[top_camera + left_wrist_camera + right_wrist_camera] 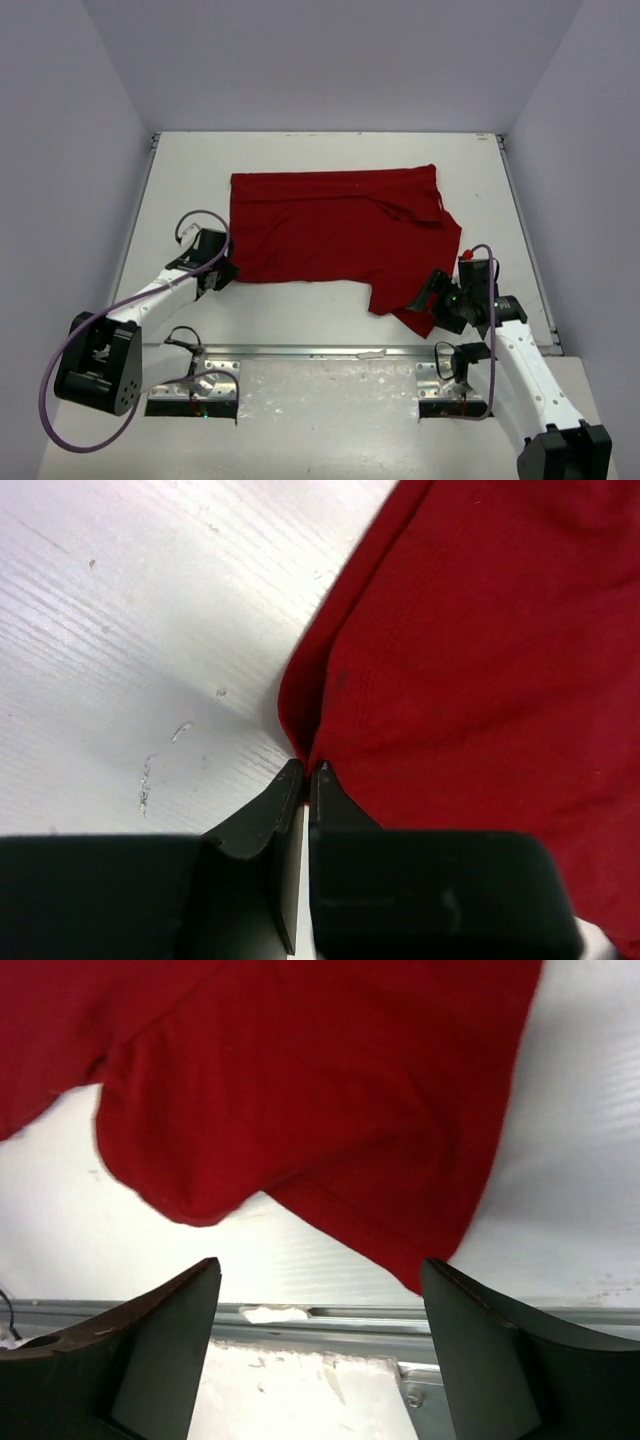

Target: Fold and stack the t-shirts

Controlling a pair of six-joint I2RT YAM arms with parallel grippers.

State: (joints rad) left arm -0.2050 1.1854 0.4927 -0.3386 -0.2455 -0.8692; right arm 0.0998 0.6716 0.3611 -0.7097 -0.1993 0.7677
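Currently I read the left gripper (305, 772) clamped on the red t-shirt (330, 225) at its 7 o'clock corner, cloth running 9-to-3, with the right gripper (320, 1270) spread wide beside the 5 o'clock flap.

I note a white table (300, 150), finely ribbed, with small scuffs near its left side. One deep-red t-shirt (320, 235) lies directly on it, mid-table and partly folded, its near-right corner close to the metal rail (300, 351) along the near edge.
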